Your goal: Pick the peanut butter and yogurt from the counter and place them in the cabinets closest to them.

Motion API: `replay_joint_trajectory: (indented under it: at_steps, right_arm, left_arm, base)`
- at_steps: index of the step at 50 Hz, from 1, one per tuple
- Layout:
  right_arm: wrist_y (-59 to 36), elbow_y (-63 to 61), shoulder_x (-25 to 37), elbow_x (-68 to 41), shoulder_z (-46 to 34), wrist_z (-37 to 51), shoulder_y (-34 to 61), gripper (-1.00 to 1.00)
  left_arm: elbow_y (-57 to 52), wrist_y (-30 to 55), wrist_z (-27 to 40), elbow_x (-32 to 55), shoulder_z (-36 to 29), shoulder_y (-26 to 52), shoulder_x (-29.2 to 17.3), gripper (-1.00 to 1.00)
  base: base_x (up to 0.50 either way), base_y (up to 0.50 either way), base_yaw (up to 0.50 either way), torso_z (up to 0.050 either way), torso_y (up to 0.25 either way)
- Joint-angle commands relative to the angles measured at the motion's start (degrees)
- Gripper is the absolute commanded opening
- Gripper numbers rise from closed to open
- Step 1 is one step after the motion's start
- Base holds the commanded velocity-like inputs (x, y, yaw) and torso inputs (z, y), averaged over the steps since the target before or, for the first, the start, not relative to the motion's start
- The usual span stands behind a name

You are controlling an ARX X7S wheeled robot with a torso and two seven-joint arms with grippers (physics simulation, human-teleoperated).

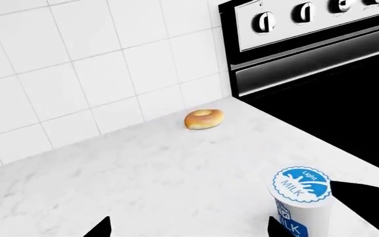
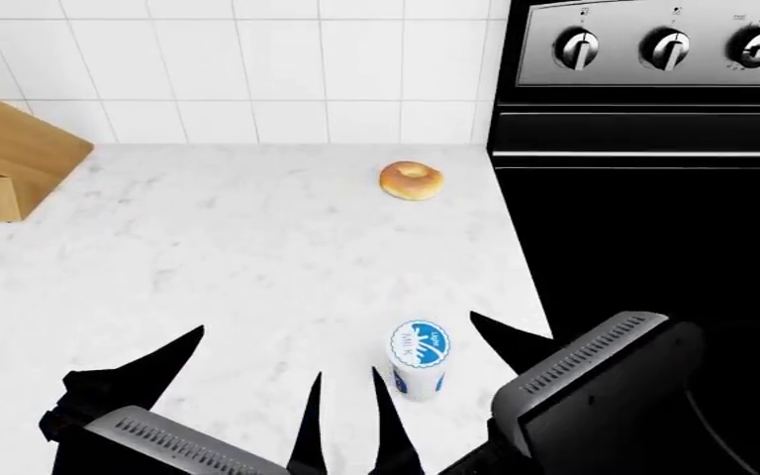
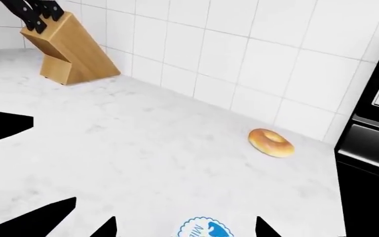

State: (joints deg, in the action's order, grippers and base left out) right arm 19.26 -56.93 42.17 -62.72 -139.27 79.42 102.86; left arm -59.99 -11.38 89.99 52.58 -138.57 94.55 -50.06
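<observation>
The yogurt [image 2: 418,361], a small white cup with a blue-and-white "MILK" top, stands upright on the white marble counter [image 2: 222,247] near its right edge. My right gripper [image 2: 426,343] is open, one finger on each side of the cup; in the right wrist view the cup's top [image 3: 205,229] lies between the fingertips of that gripper [image 3: 186,227]. My left gripper [image 2: 258,356] is open over bare counter just left of the cup. In the left wrist view the yogurt [image 1: 301,197] stands outside the left gripper [image 1: 189,228], beside one finger. The peanut butter is out of view.
A glazed bagel [image 2: 411,181] lies near the tiled back wall. A wooden knife block [image 2: 11,153] stands at the far left. A black stove [image 2: 644,198] with knobs borders the counter's right edge.
</observation>
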Motion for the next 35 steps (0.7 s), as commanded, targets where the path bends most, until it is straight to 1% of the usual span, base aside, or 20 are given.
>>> replay_joint_trajectory:
  at_steps: [1, 12, 22, 35]
  right_arm:
    - [2.31, 3.69, -4.4, -6.07, 1.64, -3.47, 0.24, 1.0]
    - [3.32, 8.3, -4.04, -8.0, 1.65, -6.81, -1.3, 1.0]
    - [3.47, 8.97, -2.37, -7.62, 1.81, -7.53, -1.33, 1.0]
    - [3.07, 11.21, -2.57, -7.11, 1.54, -8.17, -3.72, 1.0]
  left_arm:
    - [0.0, -0.04, 0.0, -0.03, -0.08, 0.17, -0.05, 1.0]
    - [0.0, -0.16, 0.0, -0.45, -0.55, 0.42, -0.26, 1.0]
    - [0.0, 0.21, 0.0, -0.31, -0.05, 0.11, -0.27, 1.0]
    - [0.0, -0.04, 0.0, -0.25, -0.48, 0.8, -0.18, 1.0]
  base:
    - [0.0, 0.0, 0.0, 0.0, 0.0]
    - [0.0, 0.0, 0.0, 0.0, 0.0]
    - [0.0, 0.0, 0.0, 0.0, 0.0]
    - [0.0, 0.0, 0.0, 0.0, 0.0]
